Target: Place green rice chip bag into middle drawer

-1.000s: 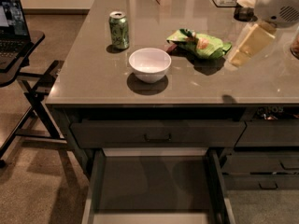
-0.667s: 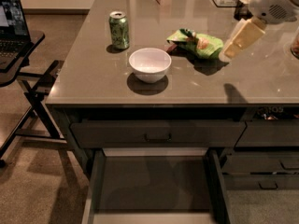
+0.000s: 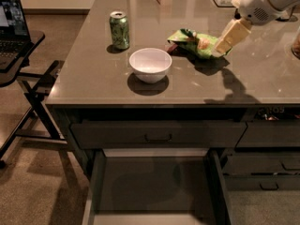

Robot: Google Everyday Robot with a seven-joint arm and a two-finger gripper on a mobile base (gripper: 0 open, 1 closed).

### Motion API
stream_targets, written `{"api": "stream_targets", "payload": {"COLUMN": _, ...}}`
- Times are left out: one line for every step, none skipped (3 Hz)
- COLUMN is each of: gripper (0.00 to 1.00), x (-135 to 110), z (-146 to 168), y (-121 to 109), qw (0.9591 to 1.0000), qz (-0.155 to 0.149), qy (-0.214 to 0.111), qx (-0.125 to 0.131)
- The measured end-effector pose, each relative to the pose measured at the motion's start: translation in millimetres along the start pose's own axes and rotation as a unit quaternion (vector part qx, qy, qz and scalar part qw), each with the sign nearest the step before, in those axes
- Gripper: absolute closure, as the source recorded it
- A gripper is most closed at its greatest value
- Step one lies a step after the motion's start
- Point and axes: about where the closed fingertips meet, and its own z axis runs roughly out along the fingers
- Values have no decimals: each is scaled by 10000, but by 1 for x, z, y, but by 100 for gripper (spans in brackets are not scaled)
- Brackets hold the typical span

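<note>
Hovering end effector point(image 3: 220, 49) at green rice chip bag point(image 3: 191, 41); bowl point(image 3: 150, 64), can point(image 3: 119, 30) nearby.

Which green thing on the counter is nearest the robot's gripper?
The crumpled green chip bag: the gripper is over its right edge. The green soda can stands upright much farther left, beyond the white bowl.

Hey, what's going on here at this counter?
A robot arm is working on the green rice chip bag, which lies on the countertop behind a white bowl and to the right of a green soda can. Its pincer hovers over the bag's right edge. The bag is not yet lifted. Below, the middle drawer stands pulled open.
</note>
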Motion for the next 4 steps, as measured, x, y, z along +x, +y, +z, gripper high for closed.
{"api": "stream_targets", "payload": {"gripper": 0, "x": 5, "z": 26, "y": -7, "qw": 9988, "qz": 222, "qy": -385, "qx": -201}}
{"api": "stream_targets", "payload": {"gripper": 0, "x": 3, "z": 51, "y": -12, "qw": 9970, "qz": 324, "qy": -590, "qx": -378}}
{"api": "stream_targets", "payload": {"gripper": 0, "x": 1, "z": 73, "y": -13, "qw": 9967, "qz": 316, "qy": -553, "qx": -505}}
{"api": "stream_targets", "payload": {"gripper": 0, "x": 3, "z": 89, "y": -10, "qw": 9975, "qz": 271, "qy": -394, "qx": -517}}
